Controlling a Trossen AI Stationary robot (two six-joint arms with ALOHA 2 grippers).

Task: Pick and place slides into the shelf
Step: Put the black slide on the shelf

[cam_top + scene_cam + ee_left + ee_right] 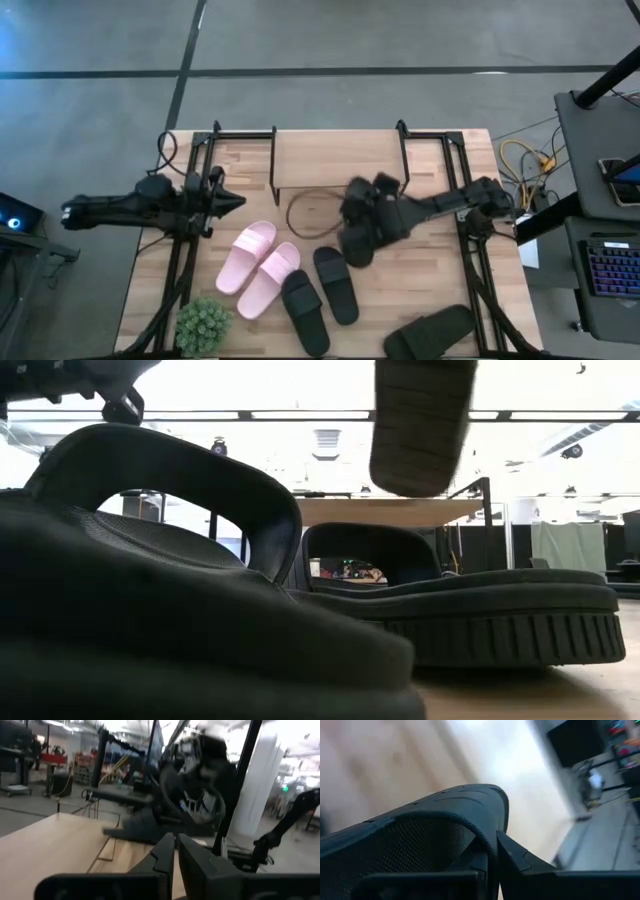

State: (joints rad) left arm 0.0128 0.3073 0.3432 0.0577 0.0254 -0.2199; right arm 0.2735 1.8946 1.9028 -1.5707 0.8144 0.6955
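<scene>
My right gripper (pixel 362 218) hovers above the table's middle, in front of the shelf (pixel 335 158), and is shut on a black slide (pixel 357 242). The low view shows this slide (pixel 420 420) in the air, its ribbed sole facing the camera. My left gripper (pixel 236 200) waits shut over the table's left part, touching nothing. Two pale pink slides (pixel 258 266) lie side by side on their soles. Two black slides (pixel 320 295) rest next to them. A third black slide (pixel 432 330) lies near the right front corner. My right gripper pinches the black slide by the edge of its wide strap (pixel 479 839). One finger (pixel 472 865) sits on the meshed inner side and the other finger (pixel 520 862) on the outer side. The slide is lifted clear of the table and hangs below the gripper.
A small green plant (pixel 205 325) stands at the table's near left corner. A thin dark loop (pixel 305 212) of my right gripper's cable hangs above the wood in front of the shelf. Black frame rails (pixel 190 250) run along both table sides. Bare wood shows between the held slide and the right rail.
</scene>
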